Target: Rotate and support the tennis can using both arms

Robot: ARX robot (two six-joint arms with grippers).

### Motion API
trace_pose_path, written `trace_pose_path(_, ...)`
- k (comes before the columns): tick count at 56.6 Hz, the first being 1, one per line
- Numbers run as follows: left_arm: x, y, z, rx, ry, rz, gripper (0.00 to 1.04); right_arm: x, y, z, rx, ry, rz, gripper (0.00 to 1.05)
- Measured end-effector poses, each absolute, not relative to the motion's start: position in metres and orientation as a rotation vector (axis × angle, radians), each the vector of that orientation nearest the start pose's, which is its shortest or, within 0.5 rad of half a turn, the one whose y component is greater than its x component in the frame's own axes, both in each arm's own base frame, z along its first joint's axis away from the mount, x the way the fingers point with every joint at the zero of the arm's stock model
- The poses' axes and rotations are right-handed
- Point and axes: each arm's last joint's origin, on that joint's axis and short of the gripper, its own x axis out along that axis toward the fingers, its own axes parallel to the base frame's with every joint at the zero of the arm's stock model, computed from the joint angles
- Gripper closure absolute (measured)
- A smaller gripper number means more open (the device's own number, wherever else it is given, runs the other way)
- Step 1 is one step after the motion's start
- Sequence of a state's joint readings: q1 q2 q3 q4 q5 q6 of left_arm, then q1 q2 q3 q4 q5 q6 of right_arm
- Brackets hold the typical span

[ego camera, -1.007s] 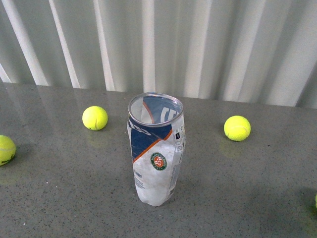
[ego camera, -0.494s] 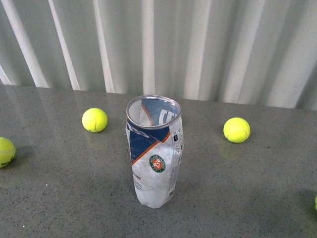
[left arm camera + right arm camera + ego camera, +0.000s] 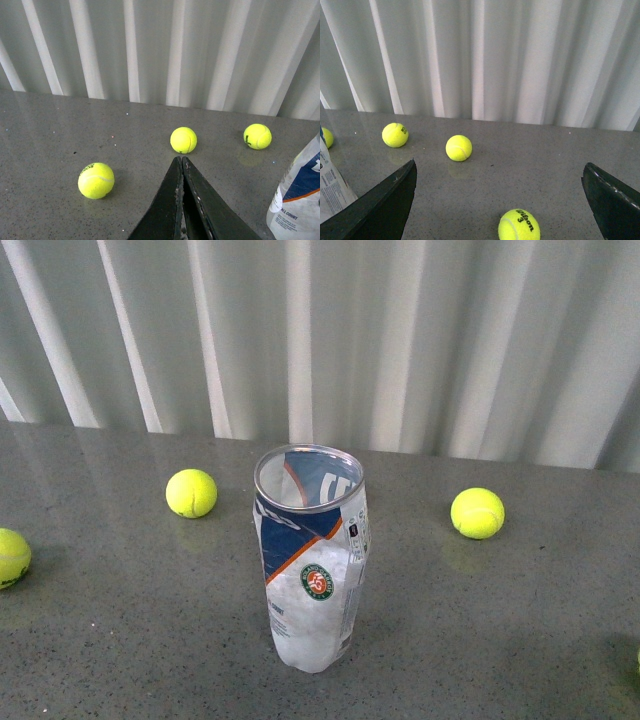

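Can upright mid-surface, both arms off it, no grip yet

We see the grey surface (image 3: 520, 640) w/ the tennis can (image 3: 311, 560) standing upright near the middle, open metal rim up, nothing holding it, so it rests on its own base; inside looks empty, no balls in it as far as the front view shows. Our left end effector (image 3: 181, 167) has its black finger bars pressed together, nothing between them, can just beside it at the frame edge, not touching. Our right end effector (image 3: 500, 190) is spread wide, empty, w/ the can's side close by one bar. We judge both are set either side ready to close in & support. Loose balls lie well apart from the can: one (image 3: 191, 493), another (image 3: 477, 513), a third (image 3: 12, 558) at the edge
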State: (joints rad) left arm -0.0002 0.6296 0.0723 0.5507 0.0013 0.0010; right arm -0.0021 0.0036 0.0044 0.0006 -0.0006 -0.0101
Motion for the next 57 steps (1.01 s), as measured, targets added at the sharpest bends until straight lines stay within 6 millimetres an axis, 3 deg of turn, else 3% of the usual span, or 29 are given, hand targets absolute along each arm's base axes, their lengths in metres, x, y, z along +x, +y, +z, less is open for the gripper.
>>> trace_pose_path(13, 0.131, 0.000, 0.171, 0.001, 0.000, -0.002, 1.01, 0.098, 0.000, 0.165, -0.010, -0.001, -0.002, 0.07)
trace_pose_path(57, 0.109, 0.000, 0.175, -0.002, -0.027, 0.000, 1.01, 0.098, 0.000, 0.165, -0.010, -0.001, -0.002, 0.07)
